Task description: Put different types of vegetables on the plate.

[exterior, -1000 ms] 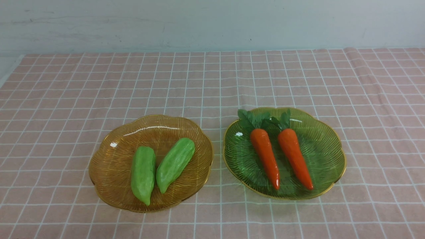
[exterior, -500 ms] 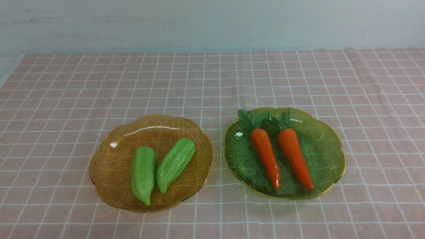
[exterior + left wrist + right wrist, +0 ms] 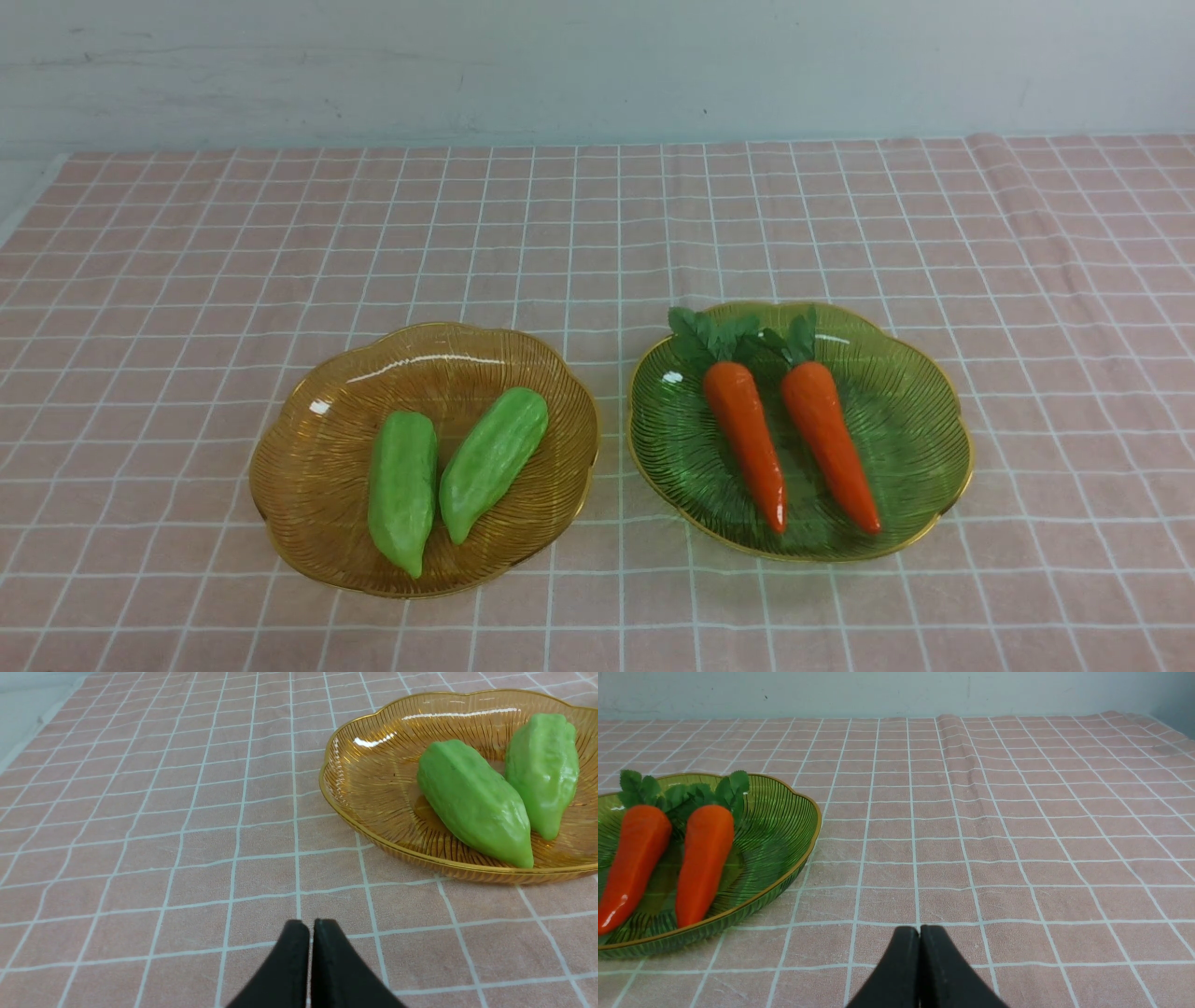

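Two light-green gourds (image 3: pixel 402 491) (image 3: pixel 493 461) lie side by side in an amber glass plate (image 3: pixel 308 448) at the front left; they also show in the left wrist view (image 3: pixel 472 800) (image 3: pixel 542 770). Two orange carrots (image 3: pixel 745 439) (image 3: pixel 829 439) with green tops lie in a green glass plate (image 3: pixel 920 439) at the front right, also in the right wrist view (image 3: pixel 633 858) (image 3: pixel 704 858). My left gripper (image 3: pixel 311 926) is shut and empty over the cloth, short of the amber plate (image 3: pixel 369 788). My right gripper (image 3: pixel 919 931) is shut and empty, beside the green plate (image 3: pixel 784 826). Neither gripper shows in the front view.
A pink checked tablecloth (image 3: pixel 597 224) covers the table, with a raised fold (image 3: pixel 957 756) running toward the back. A pale wall (image 3: pixel 597 65) stands behind. The cloth's left edge (image 3: pixel 19 205) shows at the far left.
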{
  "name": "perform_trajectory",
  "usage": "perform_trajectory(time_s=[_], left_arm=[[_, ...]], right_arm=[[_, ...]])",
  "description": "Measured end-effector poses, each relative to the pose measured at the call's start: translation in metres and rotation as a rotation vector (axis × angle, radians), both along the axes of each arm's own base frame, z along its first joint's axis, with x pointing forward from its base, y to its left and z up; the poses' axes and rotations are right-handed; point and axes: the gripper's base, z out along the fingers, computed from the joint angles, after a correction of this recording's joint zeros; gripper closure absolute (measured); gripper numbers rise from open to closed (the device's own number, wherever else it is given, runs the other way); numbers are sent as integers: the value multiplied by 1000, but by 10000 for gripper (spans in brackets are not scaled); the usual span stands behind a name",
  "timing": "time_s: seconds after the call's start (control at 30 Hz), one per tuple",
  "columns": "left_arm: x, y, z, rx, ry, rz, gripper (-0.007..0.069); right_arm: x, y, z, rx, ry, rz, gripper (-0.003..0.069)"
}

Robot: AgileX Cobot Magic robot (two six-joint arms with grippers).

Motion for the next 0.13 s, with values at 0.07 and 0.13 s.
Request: perform_trajectory(time_s=[0.07, 0.13], left_arm=[[0, 0, 0, 0, 0, 0, 627], [0, 0, 0, 0, 0, 0, 627]], right_arm=[[0, 0, 0, 0, 0, 0, 674], [0, 0, 0, 1, 0, 0, 674]])
